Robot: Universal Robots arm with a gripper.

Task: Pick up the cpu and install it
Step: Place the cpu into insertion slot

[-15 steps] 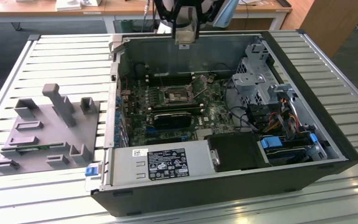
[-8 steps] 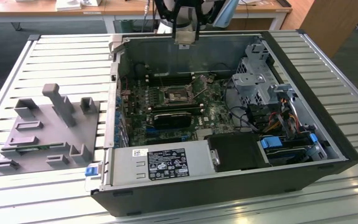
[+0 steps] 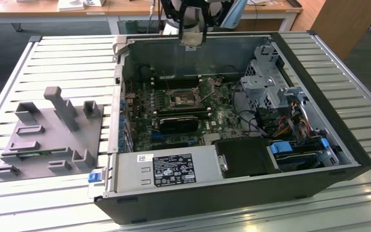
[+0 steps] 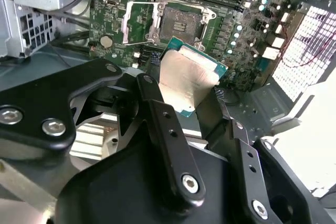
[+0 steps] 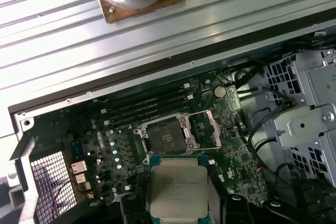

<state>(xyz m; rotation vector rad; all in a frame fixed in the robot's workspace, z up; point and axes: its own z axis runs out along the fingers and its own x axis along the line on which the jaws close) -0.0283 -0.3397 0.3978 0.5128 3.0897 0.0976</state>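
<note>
Exterior view, from its left to its right. A grey plastic holder fixture [image 3: 47,140] with upright posts and slots stands on the slatted worktop [image 3: 69,63], just beside the open computer case [image 3: 237,203], probably so that parts are within reach of the arm. The case lies on its side with the panel off, leaving the motherboard [image 3: 172,121] facing up for access from above.

Near the board's centre is the socket [image 3: 181,98]. Its hinged retention frame [image 5: 205,129] is swung aside in the first wrist view, so the seat is bare and ready to receive a chip. Above the case's far wall hangs the hand [image 3: 191,43].

In the second wrist view its two black fingers [image 4: 157,108] are clamped on opposite edges of the cpu [image 4: 186,80]. An edge grip leaves the underside free and holds the chip roughly flat, metal top upward. The cpu is in the air, well apart from the socket and not yet installed. To the right is the metal drive cage [image 3: 266,82].
</note>
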